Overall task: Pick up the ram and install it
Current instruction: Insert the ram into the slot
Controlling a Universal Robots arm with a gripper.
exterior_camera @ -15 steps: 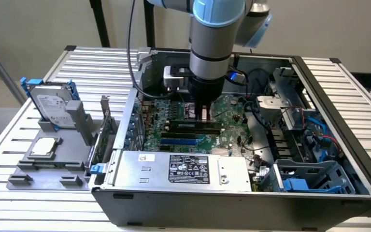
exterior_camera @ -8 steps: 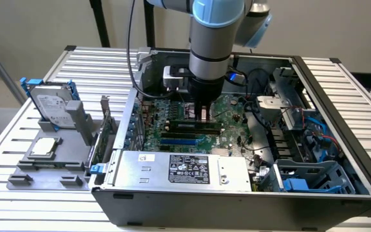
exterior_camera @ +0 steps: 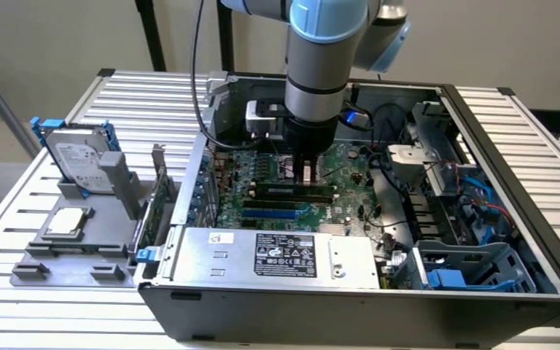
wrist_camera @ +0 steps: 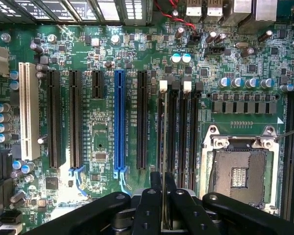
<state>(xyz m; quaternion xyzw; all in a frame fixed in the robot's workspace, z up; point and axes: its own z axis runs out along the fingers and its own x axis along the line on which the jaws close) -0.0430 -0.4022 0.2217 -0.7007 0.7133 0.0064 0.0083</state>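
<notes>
one power supply [exterior_camera: 275, 253] with a black label lies nearest in the exterior view, across the front of the open computer case [exterior_camera: 513, 138]. beyond it the green motherboard [exterior_camera: 260, 197] lies flat on the case floor, with a blue slot and black slots in a row. the arm [exterior_camera: 324, 58] comes straight down over the board, and its gripper [exterior_camera: 306, 169] is low, just above the memory slots [exterior_camera: 294, 193].

in the wrist view the gripper's [wrist_camera: 163, 196] two black fingers [wrist_camera: 149, 205] are pressed together on the ram [wrist_camera: 163, 147], seen edge-on as a thin strip running away from the fingers. the ram stands upright along one of the long black memory slots [wrist_camera: 172, 132], with white latches at the slots' far ends; whether it is seated in the slot i cannot tell. an empty processor socket [wrist_camera: 240, 169] sits just beside those slots.

on the exterior view's left, outside the case, a grey holder [exterior_camera: 76, 248] on the slatted table [exterior_camera: 154, 91] carries a silver hard drive [exterior_camera: 81, 157] in a blue frame.
</notes>
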